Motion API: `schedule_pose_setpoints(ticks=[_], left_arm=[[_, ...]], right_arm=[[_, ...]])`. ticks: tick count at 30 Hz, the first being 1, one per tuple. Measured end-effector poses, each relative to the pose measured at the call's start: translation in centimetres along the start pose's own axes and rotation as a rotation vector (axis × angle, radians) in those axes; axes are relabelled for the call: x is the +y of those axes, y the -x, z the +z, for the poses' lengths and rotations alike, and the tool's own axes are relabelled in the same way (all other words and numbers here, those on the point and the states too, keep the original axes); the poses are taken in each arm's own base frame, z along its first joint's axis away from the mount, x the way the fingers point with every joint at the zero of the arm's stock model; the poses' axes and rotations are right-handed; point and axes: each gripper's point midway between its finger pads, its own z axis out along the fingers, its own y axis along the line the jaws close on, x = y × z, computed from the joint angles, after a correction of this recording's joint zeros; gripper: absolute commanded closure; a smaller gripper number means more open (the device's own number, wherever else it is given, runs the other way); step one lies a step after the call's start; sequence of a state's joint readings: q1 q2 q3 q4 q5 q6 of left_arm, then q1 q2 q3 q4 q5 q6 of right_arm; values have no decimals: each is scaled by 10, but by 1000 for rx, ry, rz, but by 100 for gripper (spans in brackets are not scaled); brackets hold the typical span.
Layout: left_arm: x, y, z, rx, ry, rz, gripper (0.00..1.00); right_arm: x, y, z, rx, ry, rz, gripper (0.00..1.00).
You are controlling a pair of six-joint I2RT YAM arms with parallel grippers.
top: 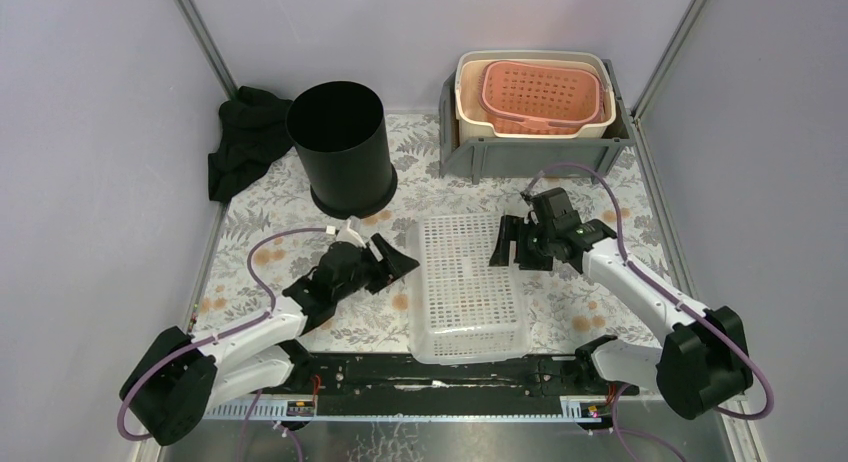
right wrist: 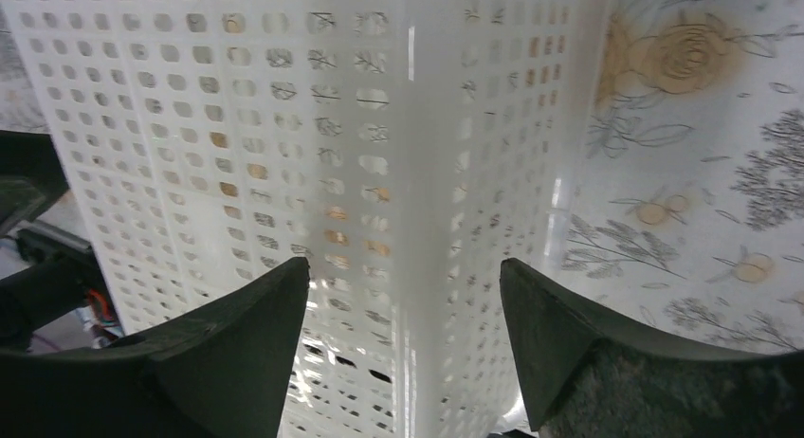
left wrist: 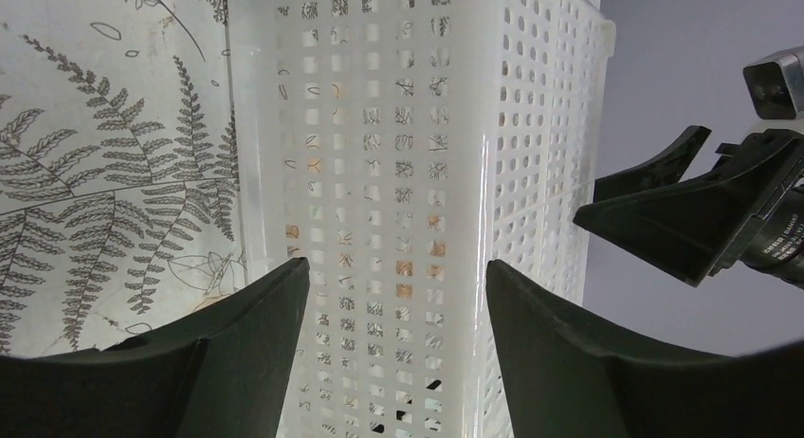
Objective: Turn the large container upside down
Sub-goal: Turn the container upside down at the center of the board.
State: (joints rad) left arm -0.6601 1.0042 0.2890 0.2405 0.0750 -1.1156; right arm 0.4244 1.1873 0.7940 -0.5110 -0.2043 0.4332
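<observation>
The large container [top: 468, 287], a white perforated plastic basket, lies in the middle of the table between both arms, its flat holed face upward and its wider rim down at the near end. My left gripper [top: 405, 265] stands open at its left long side. In the left wrist view the fingertips straddle the container's [left wrist: 398, 173] long edge without touching it, with the left gripper [left wrist: 396, 263] empty. My right gripper [top: 505, 244] stands open at the right long side. Its wrist view shows the right gripper [right wrist: 405, 261] astride the container's [right wrist: 284, 125] corner edge, nothing pinched.
A black cylindrical bin [top: 342, 147] stands at the back left with a black cloth [top: 245, 142] beside it. A grey crate [top: 470, 162] at the back right holds a cream tub and a pink basket [top: 545, 97]. Floral table covering lies all around.
</observation>
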Motion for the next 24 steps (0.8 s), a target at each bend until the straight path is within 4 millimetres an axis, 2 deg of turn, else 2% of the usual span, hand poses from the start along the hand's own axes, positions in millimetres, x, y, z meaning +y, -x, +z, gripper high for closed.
schedule_pose_setpoints(ticks=[7,15,24], left_arm=[[4,11,12,-10,58,-13,27],[-1,48,27,-64,98,-23,28],[9,86,40,-118,171,-10,29]], right_arm=[[20,4,12,15,103,54,29],[44,7,28,33,178,95,32],[74,8,43,65,215,76,33]])
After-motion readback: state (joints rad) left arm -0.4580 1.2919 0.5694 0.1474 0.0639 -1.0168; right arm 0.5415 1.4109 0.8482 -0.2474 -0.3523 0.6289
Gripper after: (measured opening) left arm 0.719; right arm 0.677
